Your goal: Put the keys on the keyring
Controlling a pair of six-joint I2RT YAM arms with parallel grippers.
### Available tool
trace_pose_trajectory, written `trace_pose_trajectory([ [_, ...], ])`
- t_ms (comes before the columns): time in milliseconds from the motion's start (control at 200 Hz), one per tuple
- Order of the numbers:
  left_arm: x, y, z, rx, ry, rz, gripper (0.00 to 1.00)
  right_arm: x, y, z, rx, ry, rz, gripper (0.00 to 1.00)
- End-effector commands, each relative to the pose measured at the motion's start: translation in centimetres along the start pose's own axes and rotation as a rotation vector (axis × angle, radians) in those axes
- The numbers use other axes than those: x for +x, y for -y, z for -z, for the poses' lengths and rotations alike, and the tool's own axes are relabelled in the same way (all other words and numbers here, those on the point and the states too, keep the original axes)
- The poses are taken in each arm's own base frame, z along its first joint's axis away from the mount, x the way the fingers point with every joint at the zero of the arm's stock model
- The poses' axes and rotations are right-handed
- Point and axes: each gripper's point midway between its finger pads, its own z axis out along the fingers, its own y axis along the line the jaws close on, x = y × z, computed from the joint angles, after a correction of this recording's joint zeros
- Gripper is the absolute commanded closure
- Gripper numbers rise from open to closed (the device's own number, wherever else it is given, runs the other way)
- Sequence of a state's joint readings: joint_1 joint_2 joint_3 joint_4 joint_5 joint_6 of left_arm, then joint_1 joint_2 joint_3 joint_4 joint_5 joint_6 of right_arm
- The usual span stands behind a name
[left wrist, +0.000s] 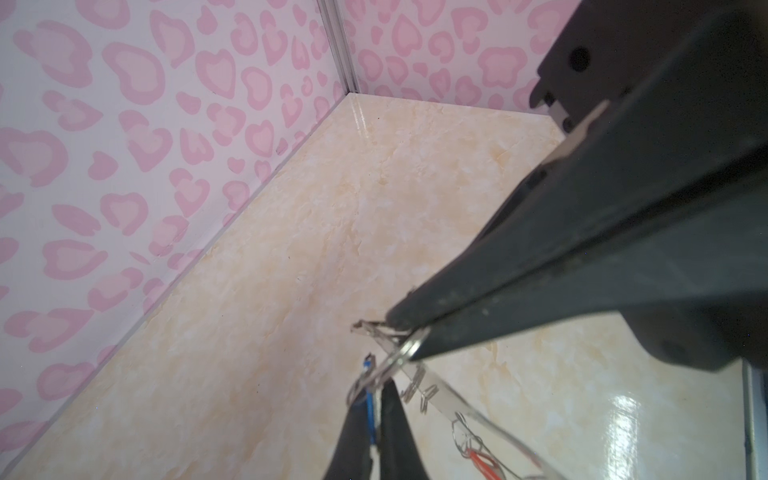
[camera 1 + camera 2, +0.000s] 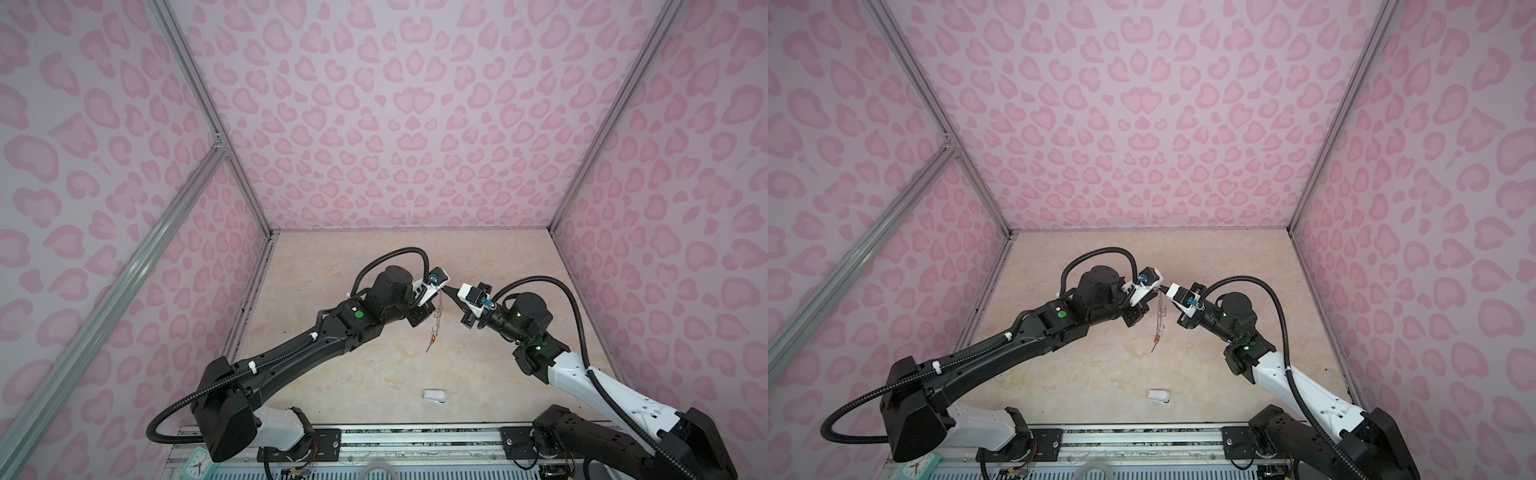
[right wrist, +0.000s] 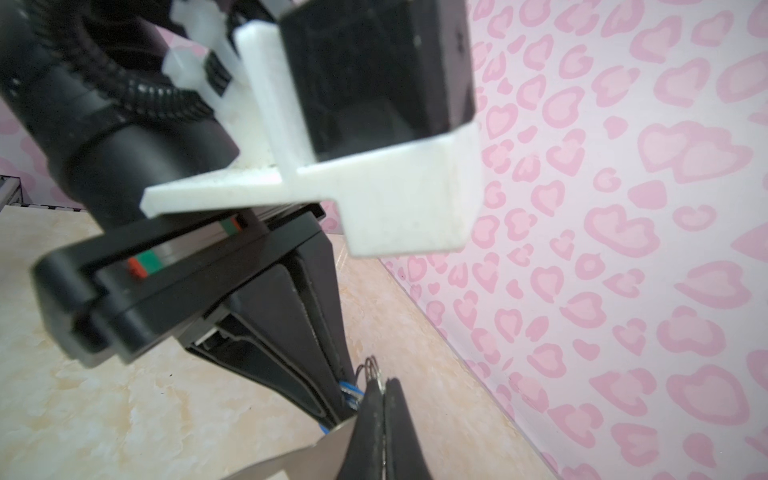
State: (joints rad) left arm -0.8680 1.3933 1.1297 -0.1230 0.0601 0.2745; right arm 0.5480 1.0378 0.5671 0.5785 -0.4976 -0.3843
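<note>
While both arms meet high over the middle of the beige marbled worktop [image 2: 374, 374], the step in hand looks like threading the second key. The right pincer [image 1: 406, 338] is clamped tight on the upper end of the flat clear keyring plate [image 2: 435, 322]. The plate hangs edge-on from it, clear of the worktop, with small wire rings along its edge. One small silver key with an orange-red oblong tag [image 1: 480, 457] dangles from a ring near the plate's low end, so that half seems done.

The right pincer [image 3: 383, 386] is fully closed, almost tip to tip with the left. A coil of wire pokes out past its fingertips, and the blue oblong tag of the other silver key [image 1: 368, 397] lies between the left pincer's fingers. I judge that the left pincer grips this blue-tagged key, though the exact hold is partly hidden.

To do this well, the right arm should keep the plate motionless, since a plate held by one end will swing at any nudge. The left arm should bring the loop to a free ring near the top and slide it along the wire in small moves rather than push. It should let go only once the loop is truly caught.

A small white rounded object [image 2: 434, 395] lies well apart, near the front edge, and can be ignored.
</note>
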Motion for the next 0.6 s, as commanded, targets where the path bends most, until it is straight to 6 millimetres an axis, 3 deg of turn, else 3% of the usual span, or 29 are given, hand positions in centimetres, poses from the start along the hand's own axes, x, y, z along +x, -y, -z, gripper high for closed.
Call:
trace_pose_trajectory([
  [0, -0.5, 0.6, -0.3, 0.038, 0.020, -0.011, 0.97, -1.7, 0.9, 0.0, 0.036, 0.059, 0.006, 1.00],
  [210, -0.8, 1.8, -0.8, 0.110, 0.021, -0.023, 0.97, -2.1, 0.7, 0.0, 0.030, 0.088, 0.000, 1.00],
  [595, -0.2, 1.9, 0.3, 0.122, -0.005, -0.121, 0.97, -0.5, -0.5, 0.5, -0.032, 0.022, 0.075, 1.00],
])
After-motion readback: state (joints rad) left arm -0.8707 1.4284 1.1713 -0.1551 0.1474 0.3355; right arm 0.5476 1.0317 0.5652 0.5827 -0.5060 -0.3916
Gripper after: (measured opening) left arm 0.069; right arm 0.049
